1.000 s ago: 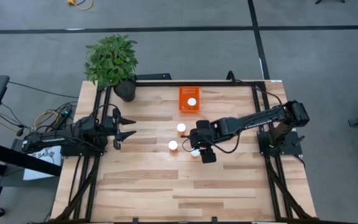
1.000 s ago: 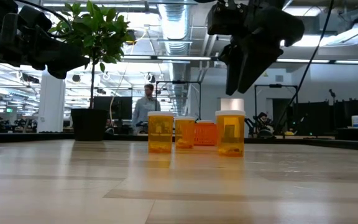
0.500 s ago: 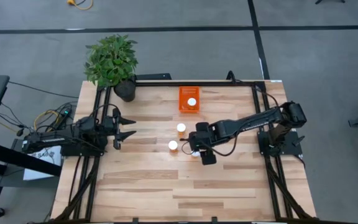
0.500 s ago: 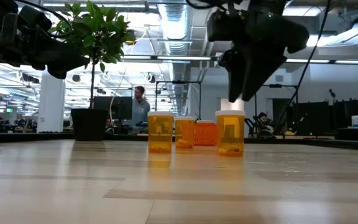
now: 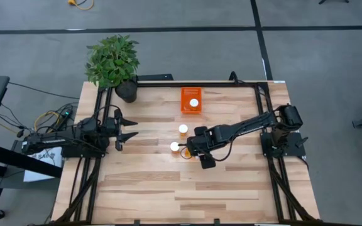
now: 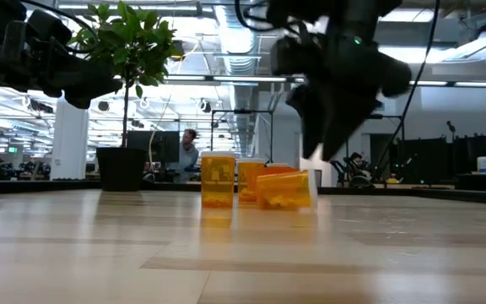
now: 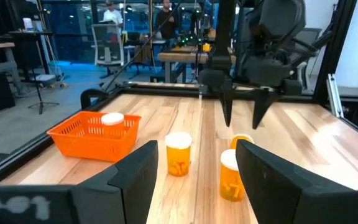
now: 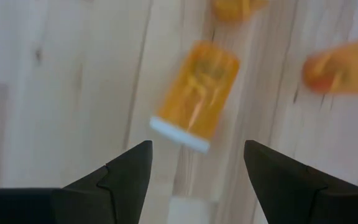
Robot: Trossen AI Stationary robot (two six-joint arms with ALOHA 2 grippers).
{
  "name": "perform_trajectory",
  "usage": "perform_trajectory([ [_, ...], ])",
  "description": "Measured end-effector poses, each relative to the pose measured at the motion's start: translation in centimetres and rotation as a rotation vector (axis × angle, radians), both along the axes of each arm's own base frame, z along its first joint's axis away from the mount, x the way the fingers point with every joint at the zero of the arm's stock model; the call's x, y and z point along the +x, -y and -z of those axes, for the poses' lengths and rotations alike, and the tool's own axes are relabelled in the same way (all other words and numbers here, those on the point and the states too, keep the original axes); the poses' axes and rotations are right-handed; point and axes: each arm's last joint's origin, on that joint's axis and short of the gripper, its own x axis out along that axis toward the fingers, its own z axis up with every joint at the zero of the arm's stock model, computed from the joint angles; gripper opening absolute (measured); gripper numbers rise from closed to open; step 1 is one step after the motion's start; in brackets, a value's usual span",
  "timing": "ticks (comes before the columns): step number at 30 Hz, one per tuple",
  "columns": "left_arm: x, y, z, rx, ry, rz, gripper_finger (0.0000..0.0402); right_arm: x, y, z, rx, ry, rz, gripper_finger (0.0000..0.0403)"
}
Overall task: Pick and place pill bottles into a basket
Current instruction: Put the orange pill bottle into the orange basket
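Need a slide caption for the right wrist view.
Open right claw above a small amber plastic pill bottle with white cap lying tipped on the light wooden table.

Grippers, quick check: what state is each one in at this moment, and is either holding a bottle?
Left gripper: open, holding nothing, parked at the table's left side.
Right gripper: open, holding nothing, above a tipped pill bottle lying on its side.

Overhead, table-level, two wrist views; shared table (image 5: 143,182).

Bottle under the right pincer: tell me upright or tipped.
Tipped. The bottle lies on its side on the table, below the open right pincer.
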Motion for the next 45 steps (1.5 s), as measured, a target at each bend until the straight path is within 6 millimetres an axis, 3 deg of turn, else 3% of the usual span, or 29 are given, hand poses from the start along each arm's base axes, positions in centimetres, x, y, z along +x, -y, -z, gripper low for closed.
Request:
perform_trajectory([
  [12,0.0,0.0,0.0,0.0,0.001,-0.008,0.0209,0.1,0.1,-0.2,0.015,0.003,0.051,0.025],
  [22,0.0,0.0,0.0,0.0,0.001,-0.007,0.0209,0.8,2.9,-0.3,0.026,0.037,0.142,0.025],
  [28,0.0,0.0,0.0,0.0,0.0,-0.007,0.0209,1.1,3.4,-0.2,0.068,0.052,0.15,0.025],
  [40,0.0,0.0,0.0,0.0,0.001,-0.013,0.0209,2.3,3.5,5.5,0.049,-0.097,0.157,0.025],
  [45,0.0,0.0,0.0,0.0,0.001,-0.013,0.0209,2.5,3.5,6.1,0.051,-0.117,0.149,0.025],
])
